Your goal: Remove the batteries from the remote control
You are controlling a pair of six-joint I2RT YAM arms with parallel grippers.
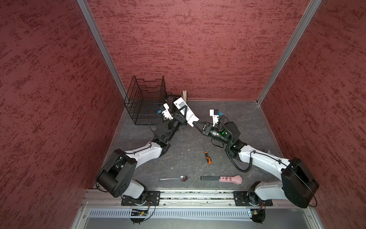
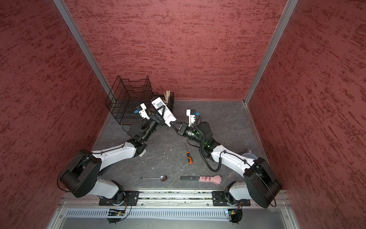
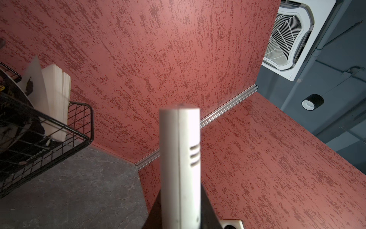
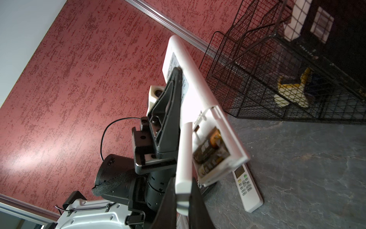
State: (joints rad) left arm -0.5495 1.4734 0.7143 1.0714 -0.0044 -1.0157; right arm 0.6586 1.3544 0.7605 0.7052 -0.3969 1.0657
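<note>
Left gripper (image 1: 183, 113) clamped across the middle of the white remote control (image 1: 192, 118), holding it tilted up off the table (image 1: 247, 119), back face toward the right arm. Right gripper (image 1: 195, 124) sits at the remote's lower end, fingers closed on the thin white battery cover (image 4: 184, 154), seen edge-on in the right wrist view; can't tell if the cover's far end touches the remote. Compartment is open just beside that cover. Batteries (image 4: 212, 150) are inside it, dark with orange-gold marks, blurred, count unclear. A second remote (image 4: 247, 188) lies flat on the table under the held one, buttons up. Wire basket (image 1: 144, 101) stands just beyond the left gripper, by the wall. Orange-and-black screwdriver (image 1: 207, 156) lies on the table well back from the right gripper, toward the arm bases. Spoon (image 1: 174, 178) and pink cat-paw tool (image 1: 231, 179) lie further back, near the base rail.
</note>
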